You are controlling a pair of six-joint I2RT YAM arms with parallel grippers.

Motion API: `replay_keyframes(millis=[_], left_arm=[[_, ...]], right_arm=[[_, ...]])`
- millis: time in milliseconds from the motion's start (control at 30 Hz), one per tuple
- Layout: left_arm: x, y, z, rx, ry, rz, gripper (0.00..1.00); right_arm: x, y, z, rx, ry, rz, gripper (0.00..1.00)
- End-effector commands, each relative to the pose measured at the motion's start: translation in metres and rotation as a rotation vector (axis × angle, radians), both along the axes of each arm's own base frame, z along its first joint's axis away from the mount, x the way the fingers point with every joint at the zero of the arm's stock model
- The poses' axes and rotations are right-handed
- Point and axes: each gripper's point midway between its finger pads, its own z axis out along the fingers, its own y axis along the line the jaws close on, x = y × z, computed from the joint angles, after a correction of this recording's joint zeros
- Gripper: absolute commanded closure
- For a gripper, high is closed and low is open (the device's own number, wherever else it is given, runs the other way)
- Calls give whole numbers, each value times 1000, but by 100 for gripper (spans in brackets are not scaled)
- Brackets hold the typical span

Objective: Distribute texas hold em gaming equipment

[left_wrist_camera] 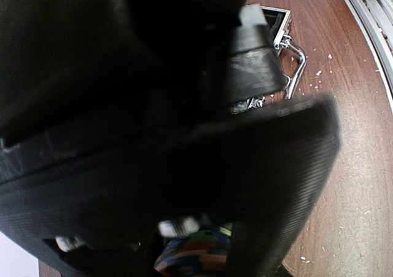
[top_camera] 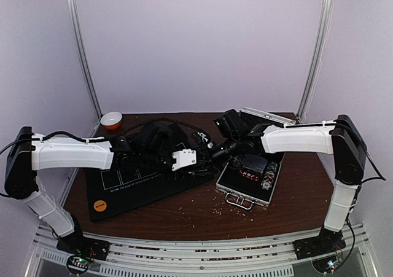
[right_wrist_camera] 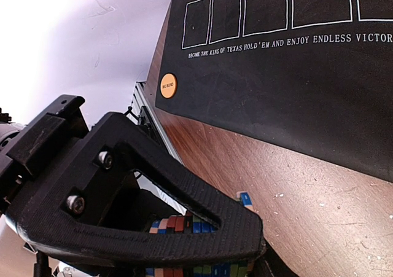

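**Right claw** (top_camera: 220,149): clenched on a chip stack (right_wrist_camera: 178,223). In the right wrist view the striped chips sit against the inner face of its finger, at the lower centre of the frame.

**Left claw** (top_camera: 187,159): state cannot be told. Its own view is almost wholly blocked by dark fingers. Striped chips show only at the bottom centre, and whether they sit between its fingers or beside them is unclear.

**Position:** seen from above, both claws meet at mid-frame, over the right edge of the black mat (top_camera: 147,188) and just left of the open case (top_camera: 242,190) on the desk (top_camera: 202,214).

**Judgement:** this looks like a hand-over of the stack. To do it well, the left claw should bear squarely on the whole stack before the right one lets go. A skewed or partial grip would likely spill chips.

**Also noted:** an orange disc (top_camera: 100,207) lies at the mat's lower left corner, well apart from both claws.
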Motion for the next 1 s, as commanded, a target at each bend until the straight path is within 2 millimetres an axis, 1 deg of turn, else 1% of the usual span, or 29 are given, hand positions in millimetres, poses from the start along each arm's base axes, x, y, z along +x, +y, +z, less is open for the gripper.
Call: replay_keyframes(millis=[0, 133, 167, 233, 267, 300, 400, 533, 633, 700, 800, 833, 967], left_arm=[[16, 3, 10, -26, -37, 81, 100], [13, 4, 7, -14, -23, 71, 100], [12, 5, 4, -4, -24, 66, 96], [10, 8, 1, 13, -35, 54, 75], [10, 9, 1, 15, -41, 50, 68], [9, 10, 1, 15, -48, 46, 64], [10, 8, 7, -1, -65, 37, 59], [8, 6, 6, -6, -55, 27, 45], [7, 7, 6, -15, -61, 22, 39], [7, 9, 8, -30, -75, 22, 38], [7, 9, 13, -53, -102, 18, 48], [7, 9, 15, -60, -107, 15, 49], [9, 6, 19, -81, -120, 12, 51]], right_arm=[[-8, 9, 7, 43, -12, 61, 100], [-9, 9, 4, 41, -9, 69, 100], [-9, 9, 5, 42, -10, 71, 100], [-9, 9, 7, 44, -12, 72, 100], [-10, 9, 8, 46, -14, 75, 100], [-10, 9, 8, 47, -13, 76, 100], [-11, 9, 8, 48, -13, 79, 100], [-11, 10, 9, 54, -11, 79, 100], [-11, 9, 9, 54, -14, 76, 100], [-11, 8, 10, 55, -15, 76, 100], [-12, 9, 11, 60, -14, 73, 100], [-11, 9, 11, 63, -12, 69, 100], [-11, 11, 13, 91, 5, 58, 100]])
